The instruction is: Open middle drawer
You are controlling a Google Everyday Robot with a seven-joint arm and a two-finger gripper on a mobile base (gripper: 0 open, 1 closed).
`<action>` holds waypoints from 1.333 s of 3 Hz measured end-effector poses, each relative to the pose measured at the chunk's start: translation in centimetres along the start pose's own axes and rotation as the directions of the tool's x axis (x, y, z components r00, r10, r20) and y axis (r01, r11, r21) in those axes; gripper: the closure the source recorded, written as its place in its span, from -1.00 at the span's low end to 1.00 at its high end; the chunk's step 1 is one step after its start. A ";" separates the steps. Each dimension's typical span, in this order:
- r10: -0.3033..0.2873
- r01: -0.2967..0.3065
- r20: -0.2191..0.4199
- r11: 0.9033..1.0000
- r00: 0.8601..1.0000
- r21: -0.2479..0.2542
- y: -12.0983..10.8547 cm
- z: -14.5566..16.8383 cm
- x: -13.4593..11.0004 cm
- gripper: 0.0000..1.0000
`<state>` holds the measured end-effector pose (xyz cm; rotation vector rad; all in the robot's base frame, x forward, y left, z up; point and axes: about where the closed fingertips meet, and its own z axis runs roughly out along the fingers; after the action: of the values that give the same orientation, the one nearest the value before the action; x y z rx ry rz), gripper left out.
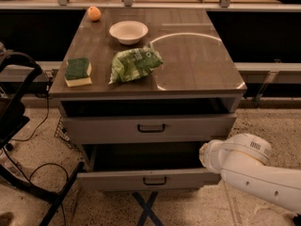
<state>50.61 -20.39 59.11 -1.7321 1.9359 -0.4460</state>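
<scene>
Filling the centre of the frame, the grey cabinet (197,55) carries all its loose items on its top, so nothing lies in the path of a sliding drawer. The white arm (254,173) comes in low from the lower right, probably so that it works at drawer height. The middle drawer (117,180) sits at lower centre, pulled well forward of the cabinet body, with a dark, shallow interior showing behind its narrow front. Judged from that, the opening looks largely done. Above it the upper drawer (103,128) has a taller front and stands out only slightly, with a dark gap under the top.

On the top lie a green bag (135,64) at centre, a white bowl (128,32) behind it, a green-and-yellow sponge (77,71) to the left and an orange (94,13) at the upper left corner.

The black handle (155,181) at the middle of the open front is bare. The gripper (203,155) is at the arm's left end, beside the drawer's right side and well away from the handle. Whether it is clenched or released I cannot tell.
</scene>
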 end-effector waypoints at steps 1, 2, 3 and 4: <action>0.002 -0.002 0.037 1.000 0.999 -0.009 0.3 3.2 -0.9 1.00; 0.007 -0.006 0.060 1.000 0.998 -0.021 1.0 5.3 -1.5 1.00; 0.026 -0.023 0.075 0.999 0.997 -0.043 2.3 9.6 -2.5 1.00; 0.031 -0.027 0.075 0.998 0.997 -0.049 3.0 12.6 -3.2 1.00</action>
<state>55.44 -15.75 47.53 -1.7234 1.9302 -0.3213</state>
